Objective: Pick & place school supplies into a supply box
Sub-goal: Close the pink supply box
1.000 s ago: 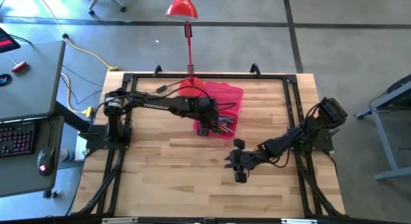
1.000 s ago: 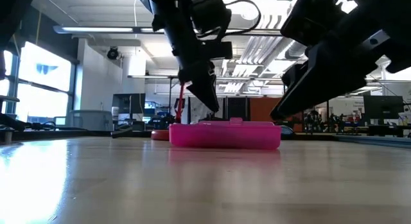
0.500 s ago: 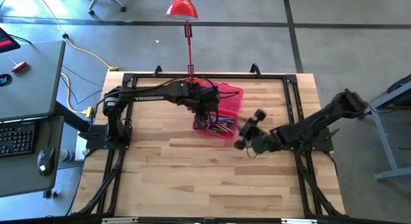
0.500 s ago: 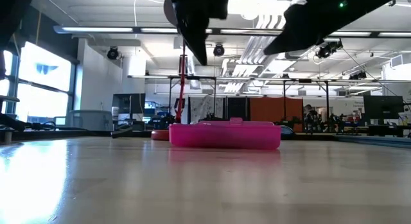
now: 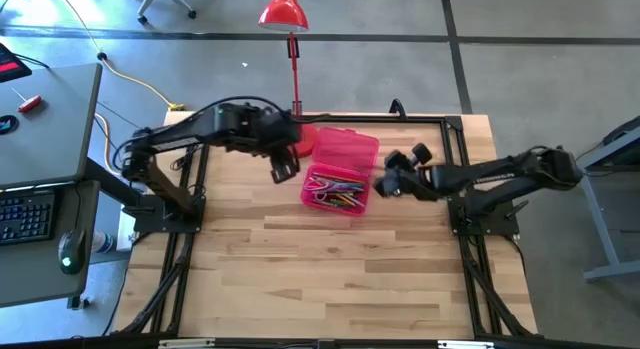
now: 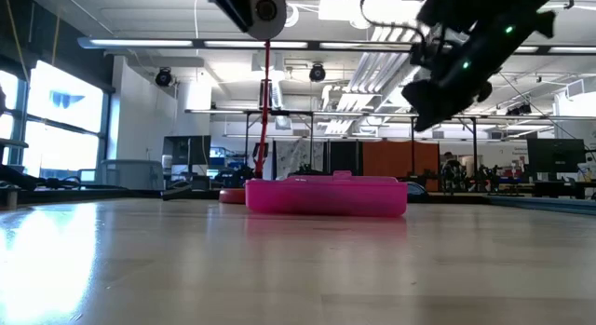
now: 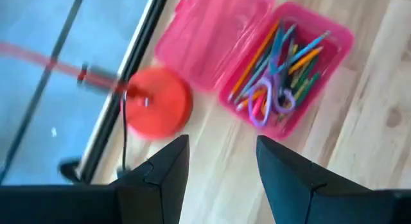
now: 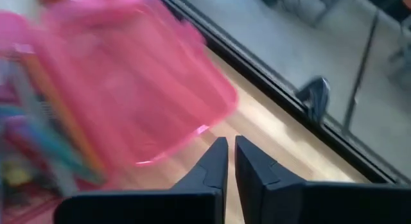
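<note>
The pink supply box (image 5: 338, 189) lies open on the table. Its tray (image 7: 289, 76) holds pens, pencils, markers and purple-handled scissors (image 7: 270, 105). Its lid (image 5: 347, 147) lies flat on the far side of the tray. My left gripper (image 5: 282, 167) hangs open and empty above the table, left of the box; the left wrist view shows the wide gap between its fingers (image 7: 221, 166). My right gripper (image 5: 382, 183) hangs just right of the box, shut and empty; it also shows in the right wrist view (image 8: 230, 161). Both are well above the table in the low view.
A red desk lamp stands with its round base (image 5: 300, 139) at the far edge, touching the box lid's left side. Its pole rises to the head (image 5: 283, 11) beyond the table. A black frame rail (image 5: 330, 117) runs along the far edge. Bare wood lies in front of the box.
My left gripper has risen from over the box's tray and drawn back toward the table's left and far edges. My right gripper has swung from the near middle of the table toward the far edge, ending beside the box's right side. The box has stayed put.
</note>
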